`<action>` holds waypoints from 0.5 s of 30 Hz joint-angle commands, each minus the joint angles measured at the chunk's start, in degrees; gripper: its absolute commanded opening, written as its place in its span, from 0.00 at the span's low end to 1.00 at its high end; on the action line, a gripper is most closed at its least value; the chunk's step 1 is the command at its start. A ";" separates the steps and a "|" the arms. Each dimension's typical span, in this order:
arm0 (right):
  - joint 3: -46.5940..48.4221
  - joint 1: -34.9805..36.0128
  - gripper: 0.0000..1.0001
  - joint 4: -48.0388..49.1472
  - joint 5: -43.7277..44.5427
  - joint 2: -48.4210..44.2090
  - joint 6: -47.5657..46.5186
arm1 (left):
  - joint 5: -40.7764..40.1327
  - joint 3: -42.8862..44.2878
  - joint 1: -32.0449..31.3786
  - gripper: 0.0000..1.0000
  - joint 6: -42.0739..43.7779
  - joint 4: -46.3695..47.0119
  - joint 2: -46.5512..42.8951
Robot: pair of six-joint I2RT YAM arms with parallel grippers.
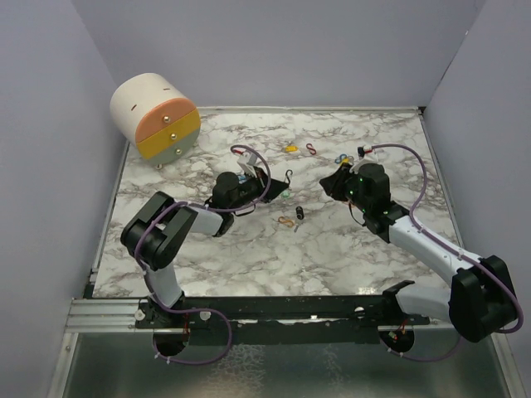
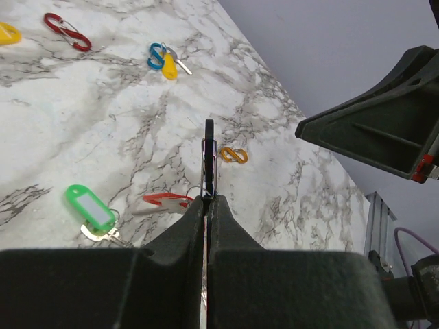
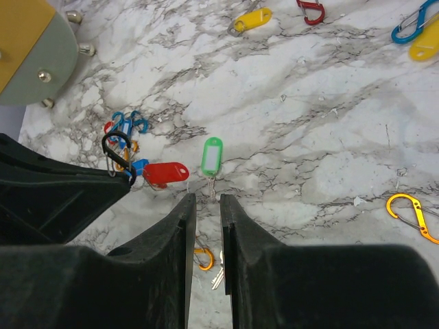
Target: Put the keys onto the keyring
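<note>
Your left gripper [image 2: 208, 200] is closed on the black keyring clip [image 2: 209, 157]; bring the right gripper [image 3: 208, 202], slightly open and empty, squarely over the green key [image 3: 212, 155].

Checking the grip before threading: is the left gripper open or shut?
Shut. The left gripper is pinched on the thin black clip, which stands upright out of its tips.

No readable text, label or number.
</note>
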 commanded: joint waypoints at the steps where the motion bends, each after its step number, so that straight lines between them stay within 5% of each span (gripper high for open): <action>1: 0.19 -0.02 0.22 -0.57 1.25 -0.30 -0.37 | -4.49 -2.22 1.85 0.00 2.94 -3.74 -5.59; 15: 1.00 -0.02 0.29 -1.48 0.18 2.11 -2.42 | -21.91 -5.56 6.30 0.00 13.14 -24.09 -15.58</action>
